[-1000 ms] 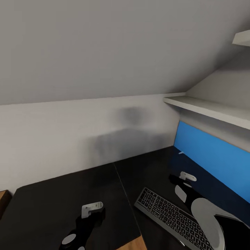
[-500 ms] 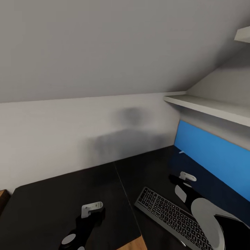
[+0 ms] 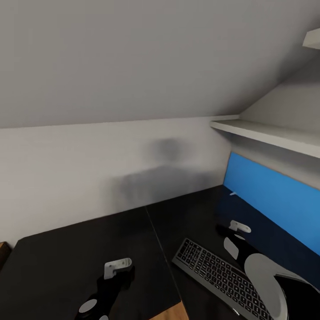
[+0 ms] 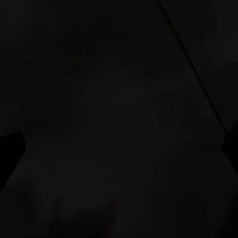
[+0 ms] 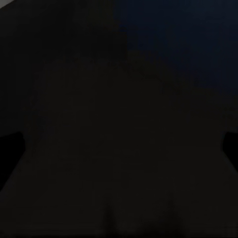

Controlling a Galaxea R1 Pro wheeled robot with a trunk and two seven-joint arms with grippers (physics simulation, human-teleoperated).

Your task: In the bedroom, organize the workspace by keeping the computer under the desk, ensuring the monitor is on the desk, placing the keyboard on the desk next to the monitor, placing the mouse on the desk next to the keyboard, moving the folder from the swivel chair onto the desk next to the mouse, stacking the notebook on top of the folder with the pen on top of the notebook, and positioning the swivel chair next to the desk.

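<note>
The view has tipped slightly since a second ago; the wall line and shelf (image 3: 266, 135) sit a little higher, while nothing on the black tabletop (image 3: 66, 262) has shifted. The keyboard (image 3: 218, 275) lies on it near the blue back panel (image 3: 271, 200). The left tool (image 3: 119, 269) and right tool (image 3: 238, 227) hover low over the tabletop; I cannot tell whether either is spread or pressed together.

One flat rectangular keyboard with dark keys and a greyish frame (image 3: 218, 274) lies on one black-topped desk (image 3: 66, 262), which carries one bright blue back panel (image 3: 271, 200). Two white wall shelves (image 3: 266, 135) (the upper one barely enters at the corner) hang above. Two black robot arms with pale grey fittings reach over the desktop.
</note>
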